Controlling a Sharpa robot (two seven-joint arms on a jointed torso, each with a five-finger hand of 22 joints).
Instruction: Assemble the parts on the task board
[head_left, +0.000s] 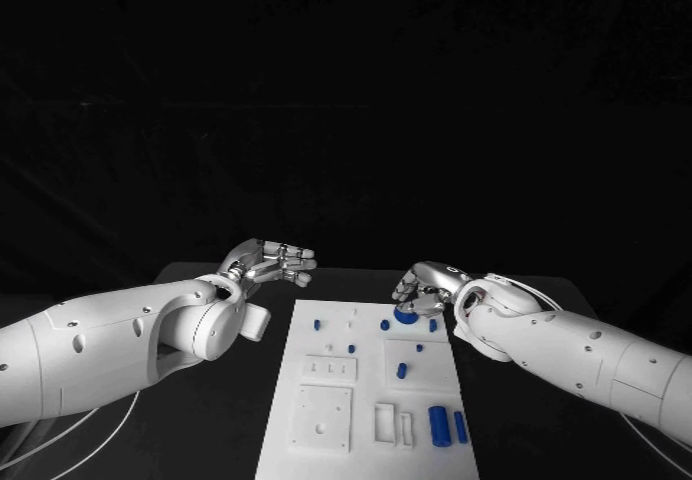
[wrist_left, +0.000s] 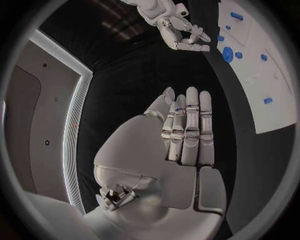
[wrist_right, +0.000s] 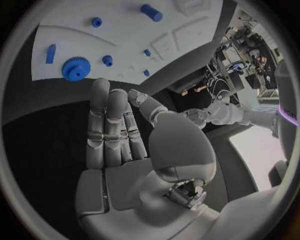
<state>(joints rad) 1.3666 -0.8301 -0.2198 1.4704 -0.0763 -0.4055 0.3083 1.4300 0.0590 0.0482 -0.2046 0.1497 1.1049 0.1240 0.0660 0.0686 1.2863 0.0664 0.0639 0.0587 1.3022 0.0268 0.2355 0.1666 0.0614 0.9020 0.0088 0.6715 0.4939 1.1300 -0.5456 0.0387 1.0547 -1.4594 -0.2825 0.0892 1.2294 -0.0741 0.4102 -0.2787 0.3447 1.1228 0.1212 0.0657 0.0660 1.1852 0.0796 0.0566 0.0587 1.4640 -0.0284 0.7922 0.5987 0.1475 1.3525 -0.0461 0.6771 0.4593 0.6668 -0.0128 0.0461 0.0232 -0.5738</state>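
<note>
Task board (head_left: 329, 400) far edge: right hand (head_left: 427, 291) above.

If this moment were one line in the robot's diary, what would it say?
left hand: open, beside task board | right hand: open, fingers above blue gear | parts: unassembled

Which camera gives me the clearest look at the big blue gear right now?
The right wrist view: the large blue gear lies unobstructed on the task board, teeth visible, beyond the right hand. In the head view that hand partly covers it. The left wrist view shows it small and distant.
</note>
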